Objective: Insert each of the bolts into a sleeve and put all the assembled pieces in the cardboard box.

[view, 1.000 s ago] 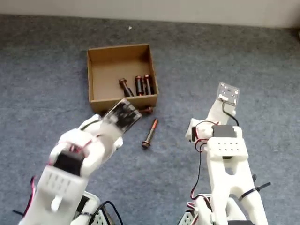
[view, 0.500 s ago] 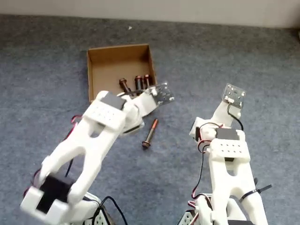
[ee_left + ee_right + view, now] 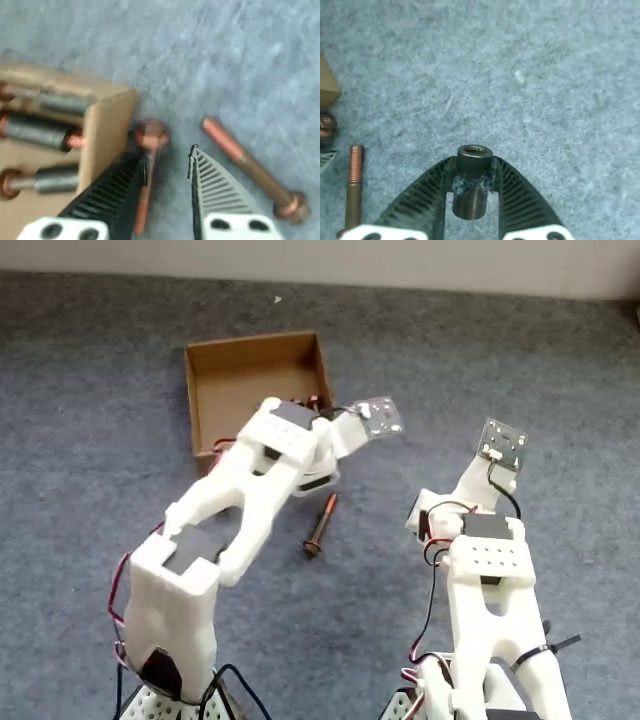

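Note:
The cardboard box (image 3: pixel 205 390) stands at the back left, and three bolts in dark sleeves (image 3: pixel 37 130) lie inside it. A bare copper bolt (image 3: pixel 149 137) rests on the carpet against the box's outer corner. My left gripper (image 3: pixel 167 156) is open, one finger on each side of that bolt. A second bare bolt (image 3: pixel 320 525) (image 3: pixel 247 167) lies loose just beside it. My right gripper (image 3: pixel 472 172) is shut on a dark sleeve (image 3: pixel 471 187), held over bare carpet to the right of the bolts. The sleeve's threaded hole faces away from the wrist.
Grey carpet (image 3: pixel 520 350) covers the whole work surface. The left arm (image 3: pixel 250 490) stretches across the box's front right corner, and the right arm (image 3: pixel 485 560) stands about a hand's width to its right. Open carpet lies behind and to the right of the box.
The left arm has swung from the front left, down and to the right, to the box's front right corner. The right arm has shifted slightly to the right.

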`<state>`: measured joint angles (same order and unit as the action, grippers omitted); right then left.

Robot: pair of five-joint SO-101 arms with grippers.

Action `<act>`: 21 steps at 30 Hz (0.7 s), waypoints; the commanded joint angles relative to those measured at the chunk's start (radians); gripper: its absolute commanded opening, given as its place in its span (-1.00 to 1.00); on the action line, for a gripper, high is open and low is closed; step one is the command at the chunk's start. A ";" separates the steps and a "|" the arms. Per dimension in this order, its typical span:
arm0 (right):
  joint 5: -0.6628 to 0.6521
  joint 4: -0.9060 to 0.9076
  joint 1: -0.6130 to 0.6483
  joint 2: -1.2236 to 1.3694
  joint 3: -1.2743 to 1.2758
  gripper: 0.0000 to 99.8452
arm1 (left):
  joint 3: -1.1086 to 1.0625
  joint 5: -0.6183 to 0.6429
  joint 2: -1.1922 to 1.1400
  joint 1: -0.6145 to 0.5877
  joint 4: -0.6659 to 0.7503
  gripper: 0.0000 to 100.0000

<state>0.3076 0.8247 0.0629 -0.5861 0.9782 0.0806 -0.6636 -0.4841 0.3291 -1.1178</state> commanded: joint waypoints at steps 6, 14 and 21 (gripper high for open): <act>0.005 -0.021 -0.007 -0.028 -0.007 -0.99 | 0.220 -0.009 -0.173 -0.025 0.005 -0.67; 0.003 -0.021 -0.007 -0.028 -0.007 -0.99 | 0.228 -0.009 -0.176 -0.028 -0.089 -0.90; 0.003 -0.021 -0.007 -0.028 -0.005 -0.99 | 0.245 -0.005 -0.147 -0.030 -0.181 -0.99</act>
<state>0.3076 0.8247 0.0629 -0.5861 0.9782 0.2862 -0.6651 -0.6651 0.3261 -1.2298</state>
